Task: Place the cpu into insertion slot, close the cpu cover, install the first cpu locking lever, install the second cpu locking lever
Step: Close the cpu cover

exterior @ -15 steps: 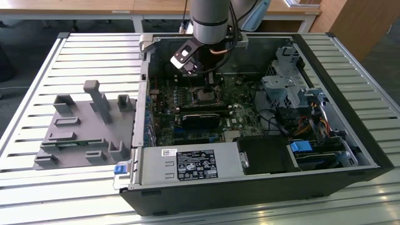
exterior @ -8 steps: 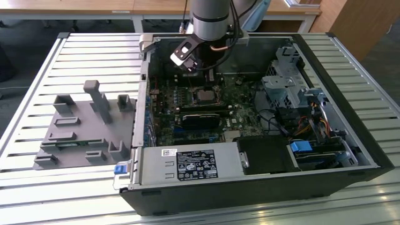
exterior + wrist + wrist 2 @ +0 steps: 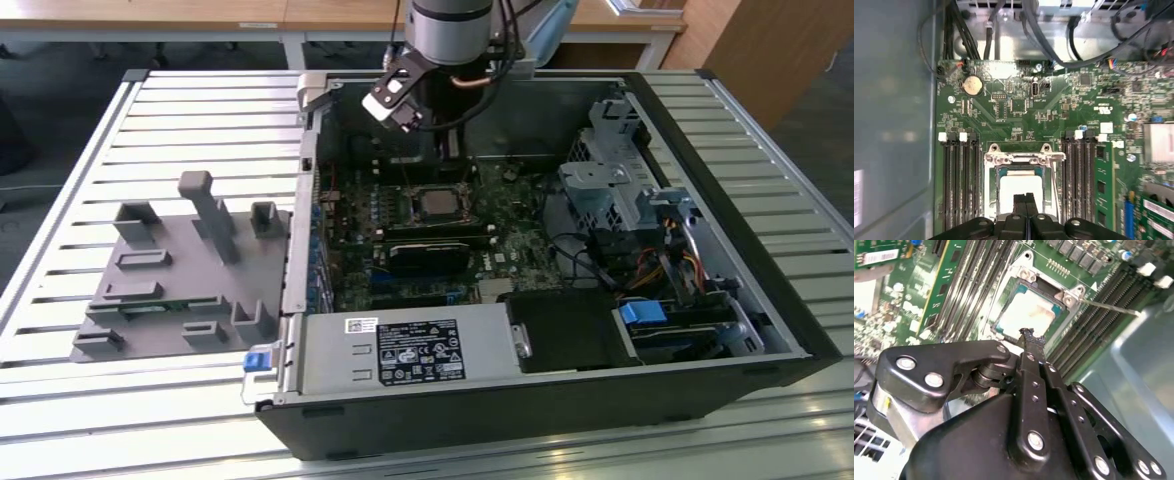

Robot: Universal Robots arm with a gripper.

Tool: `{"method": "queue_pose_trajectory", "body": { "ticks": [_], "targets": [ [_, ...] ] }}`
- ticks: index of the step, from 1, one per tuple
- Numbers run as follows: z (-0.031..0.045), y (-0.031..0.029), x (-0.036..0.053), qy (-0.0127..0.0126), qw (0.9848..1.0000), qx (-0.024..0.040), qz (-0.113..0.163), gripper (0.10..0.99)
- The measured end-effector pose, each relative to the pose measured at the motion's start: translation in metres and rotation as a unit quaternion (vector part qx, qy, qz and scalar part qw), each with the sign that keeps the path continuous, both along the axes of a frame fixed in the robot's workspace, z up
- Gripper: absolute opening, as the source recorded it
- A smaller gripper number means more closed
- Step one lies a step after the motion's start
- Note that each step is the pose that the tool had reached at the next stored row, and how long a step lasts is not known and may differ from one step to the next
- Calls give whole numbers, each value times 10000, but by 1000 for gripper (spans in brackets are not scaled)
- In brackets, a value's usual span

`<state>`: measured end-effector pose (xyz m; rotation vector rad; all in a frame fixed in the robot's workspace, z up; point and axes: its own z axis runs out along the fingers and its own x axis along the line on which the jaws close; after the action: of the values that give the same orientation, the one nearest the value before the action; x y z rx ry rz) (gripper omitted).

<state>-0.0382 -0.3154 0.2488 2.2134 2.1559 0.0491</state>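
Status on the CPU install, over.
Gripper shut, empty, poised over the cpu. Cpu seated, cpu cover looks down around it. One thin lever rod sticks out sideways. Nothing between gripper and cpu.

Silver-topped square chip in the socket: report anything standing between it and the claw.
Nothing visible does. The shut claw hangs close over the silver-topped square chip, and nothing visible lies between them.
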Motion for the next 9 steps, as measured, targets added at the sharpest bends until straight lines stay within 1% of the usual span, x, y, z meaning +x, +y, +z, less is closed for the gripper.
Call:
{"method": "queue_pose_trajectory", "body": {
  "ticks": [5,6,7,9],
  "targets": [
    [223,3,0,0,10000,-1,-1,106],
    [255,4,0,0,10000,-1,0,106],
    [268,4,0,1,10000,-2,0,106],
    [269,4,2,0,10000,0,-1,106]
  ]
}}
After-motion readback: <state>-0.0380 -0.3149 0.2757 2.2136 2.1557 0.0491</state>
